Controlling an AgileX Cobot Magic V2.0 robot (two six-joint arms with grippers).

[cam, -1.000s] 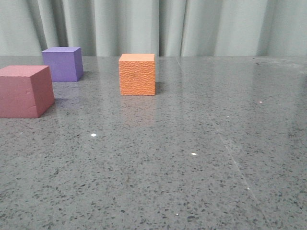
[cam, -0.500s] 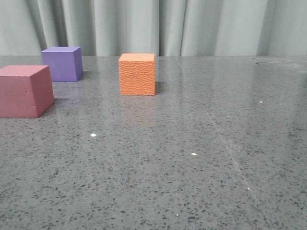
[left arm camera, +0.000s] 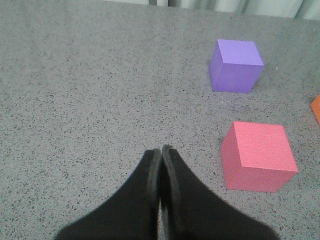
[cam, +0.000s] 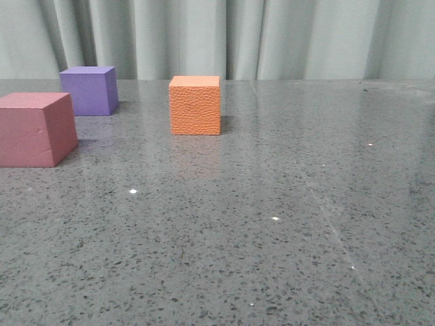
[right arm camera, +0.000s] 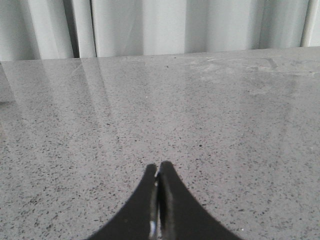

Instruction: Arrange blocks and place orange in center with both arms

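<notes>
Three cubes stand on the grey speckled tabletop. The orange cube (cam: pixel 195 105) with its pebbled skin sits mid-left at the back. Far left at the back is the purple cube (cam: pixel 89 90), and the pinkish-red cube (cam: pixel 35 129) is nearer, at the left edge. Neither arm shows in the front view. In the left wrist view my left gripper (left arm camera: pixel 160 149) is shut and empty over bare stone, with the pinkish-red cube (left arm camera: pixel 257 156) beside it, the purple cube (left arm camera: pixel 235 65) beyond, and a sliver of the orange cube (left arm camera: pixel 316 107) at the frame edge. My right gripper (right arm camera: pixel 158 165) is shut, empty, over bare tabletop.
Pale grey-green curtains (cam: pixel 272 37) hang behind the table's far edge. The stone tabletop (cam: pixel 285 204) stretches to the right and front of the cubes, glossy with a few bright specks.
</notes>
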